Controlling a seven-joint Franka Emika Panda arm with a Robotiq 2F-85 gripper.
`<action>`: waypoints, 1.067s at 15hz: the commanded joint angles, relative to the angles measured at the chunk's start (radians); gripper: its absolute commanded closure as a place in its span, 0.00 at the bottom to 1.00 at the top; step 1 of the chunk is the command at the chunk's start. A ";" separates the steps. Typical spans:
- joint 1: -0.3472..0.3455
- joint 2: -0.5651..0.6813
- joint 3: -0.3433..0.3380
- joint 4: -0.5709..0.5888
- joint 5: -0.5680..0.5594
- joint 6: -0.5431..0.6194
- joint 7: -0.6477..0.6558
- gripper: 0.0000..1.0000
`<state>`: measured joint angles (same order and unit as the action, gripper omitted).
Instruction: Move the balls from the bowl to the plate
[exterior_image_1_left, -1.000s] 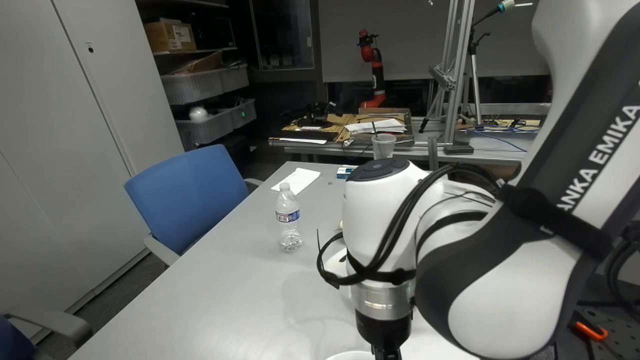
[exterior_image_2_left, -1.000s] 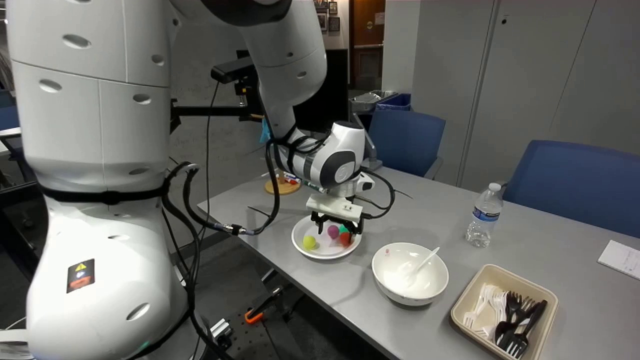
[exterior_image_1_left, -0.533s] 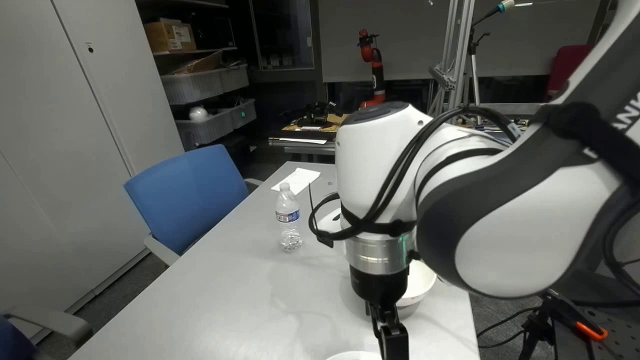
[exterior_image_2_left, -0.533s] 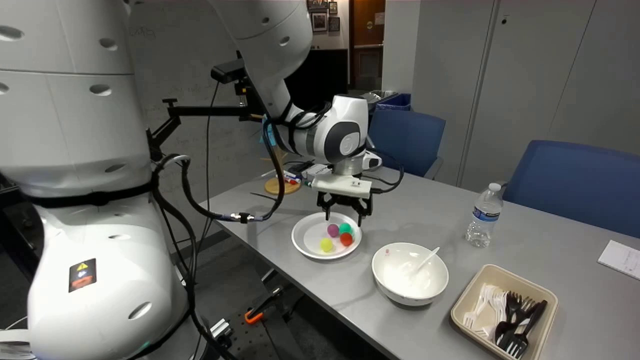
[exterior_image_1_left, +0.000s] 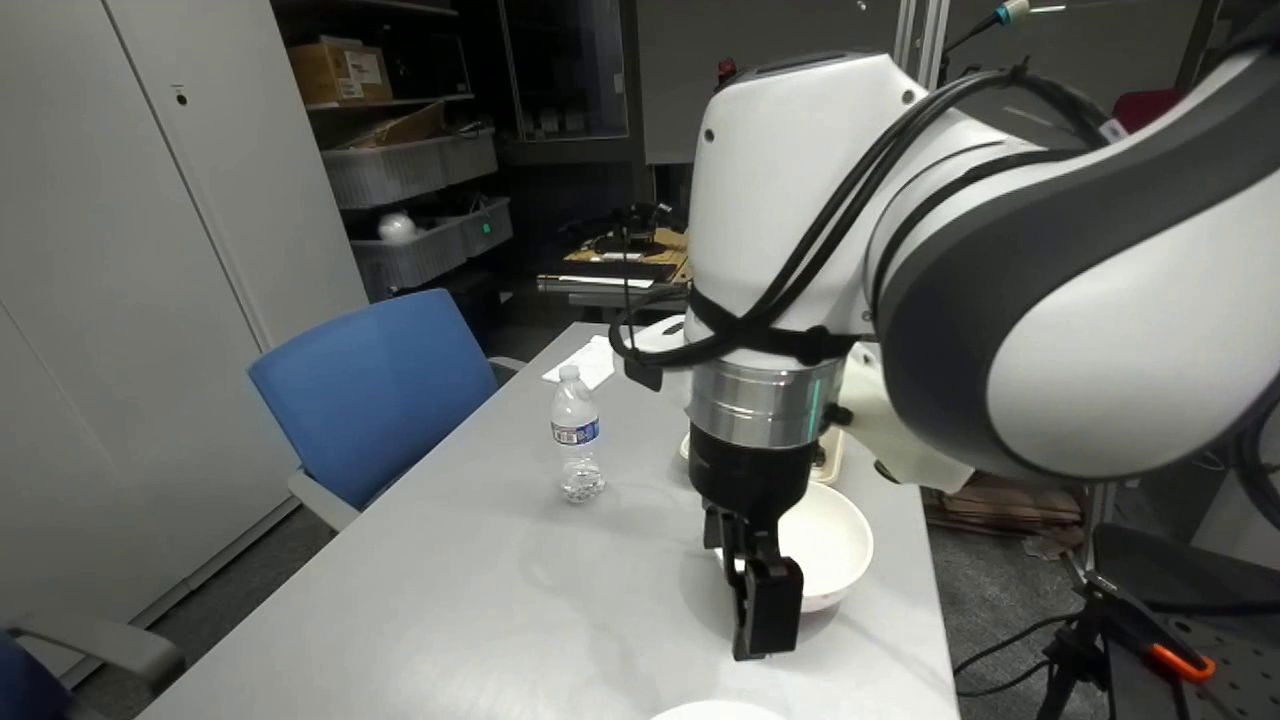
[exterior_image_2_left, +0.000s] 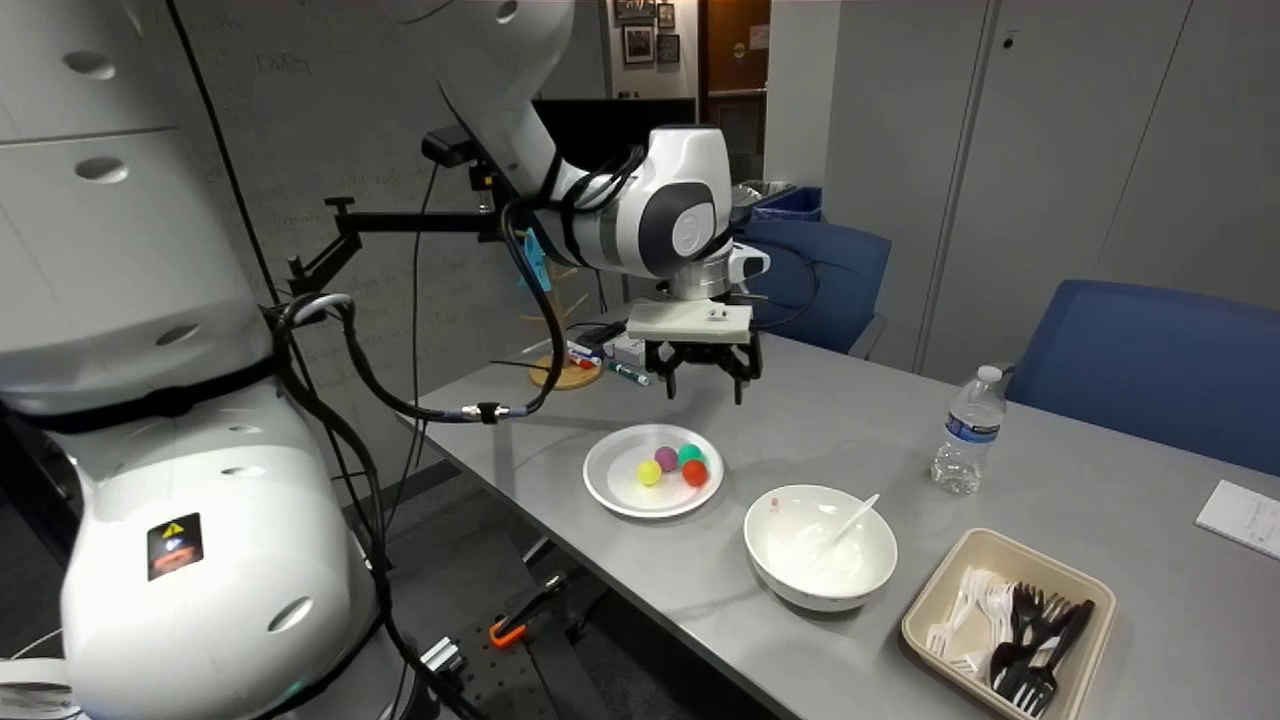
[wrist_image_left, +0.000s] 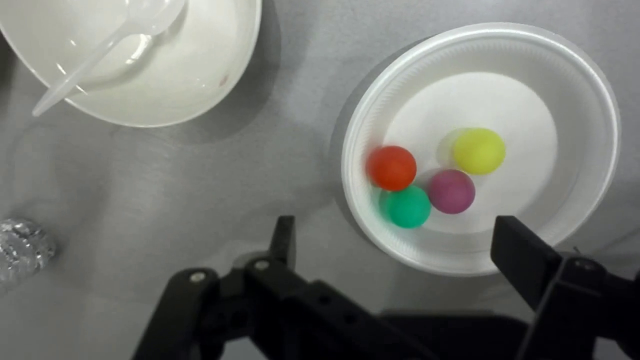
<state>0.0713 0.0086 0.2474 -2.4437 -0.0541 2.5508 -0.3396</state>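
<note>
The plate (exterior_image_2_left: 620, 455), a flat white round dish, holds several balls: a yellow ball (wrist_image_left: 479, 151), a red ball (wrist_image_left: 391, 168), a green ball (wrist_image_left: 409, 206) and a purple ball (wrist_image_left: 452, 191). The balls lie close together. The bowl (exterior_image_2_left: 790, 530), deep and white, stands beside the plate with a white spoon in it; no ball shows in it. It is also in the wrist view (wrist_image_left: 200, 85). My gripper (exterior_image_2_left: 705, 395) is open and empty, raised above the table beyond the plate. In the wrist view its fingertips (wrist_image_left: 395, 222) are wide apart, with nothing between them.
A water bottle (exterior_image_2_left: 968, 430) stands past the bowl. A beige tray (exterior_image_2_left: 1100, 630) holds plastic forks and other cutlery. Markers (exterior_image_2_left: 628, 374) and a round wooden stand (exterior_image_2_left: 565, 375) lie at the table's far end. Blue chairs (exterior_image_1_left: 375, 390) stand along one side.
My open gripper has risen off the plate and moved away from it. The yellow ball has rolled from the plate's edge toward the other balls.
</note>
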 joint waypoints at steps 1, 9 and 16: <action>0.038 -0.094 -0.033 -0.049 -0.009 -0.004 0.001 0.00; 0.058 -0.113 -0.052 -0.058 -0.006 -0.004 0.006 0.00; 0.058 -0.114 -0.053 -0.062 -0.006 -0.004 0.006 0.00</action>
<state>0.0979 -0.1059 0.2257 -2.5080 -0.0541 2.5508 -0.3391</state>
